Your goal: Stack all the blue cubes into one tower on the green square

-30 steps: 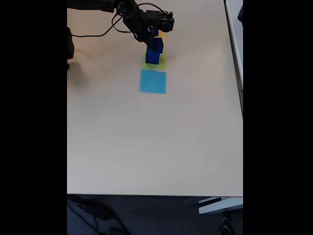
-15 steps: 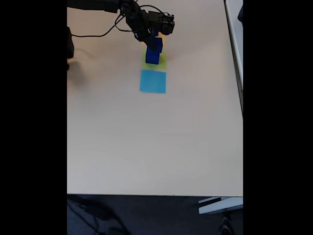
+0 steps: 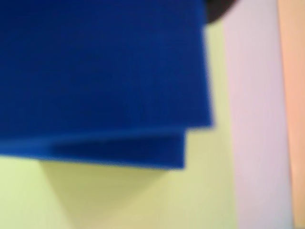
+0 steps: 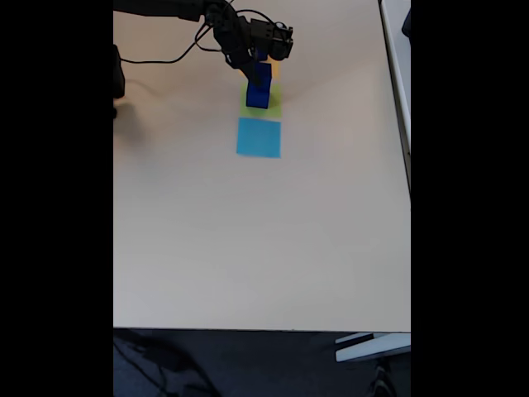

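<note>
Near the far edge of the desk (image 4: 248, 248), slightly left of centre in the fixed view, the blue cubes (image 4: 258, 89) sit as a two-high stack on the green square (image 4: 263, 102). The gripper (image 4: 258, 73) is right at the upper cube. Can't tell if the jaws are spread or pinching it; too small and dark there.

Wrist view: the upper cube (image 3: 100, 67) overhangs the lower cube (image 3: 119, 152), edges not flush, slight twist between them. Green paper shows beneath and to the right, then bare desk, then a strip of the orange square (image 3: 293, 109) at the right edge. A third blue bit (image 4: 263, 55) shows behind the arm in the fixed view, roughly over the orange paper. Likely the remaining cube, not certain.

Handling, my read:
- Cubes look matte, faintly textured, probably foam or light plastic. Light, so they shift on any nudge.
- Rigid enough to pinch. Grip two opposite side faces at mid-height, square on.
- Stack is offset, so release straight up, no lateral drag.
- Paper squares are loose and thin. Could slide or curl if a cube gets dragged across.

Surface: plain beige desk, smooth, flat, bare apart from the three paper squares, with the light-blue square (image 4: 259, 137) just on the near side of the green one. A black cable (image 4: 165, 58) trails by the arm near the far left corner. Dark floor below the near edge, a grey fixture (image 4: 372, 346) off the near right corner.
</note>
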Motion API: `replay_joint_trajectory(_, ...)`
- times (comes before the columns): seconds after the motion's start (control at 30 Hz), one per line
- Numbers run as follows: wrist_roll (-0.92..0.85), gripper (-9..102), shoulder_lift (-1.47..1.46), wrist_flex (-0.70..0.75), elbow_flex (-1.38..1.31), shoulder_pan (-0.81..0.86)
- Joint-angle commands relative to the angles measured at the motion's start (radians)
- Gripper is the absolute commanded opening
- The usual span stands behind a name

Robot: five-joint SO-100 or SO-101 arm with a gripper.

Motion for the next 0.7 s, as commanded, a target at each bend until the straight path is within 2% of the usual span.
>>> replay_joint_trajectory(0.0,0.015,0,0.011,-0.020,-0.012,-0.006)
replay_joint_trajectory(0.67,-0.018,0,0.006,-0.028,-0.011,0.014)
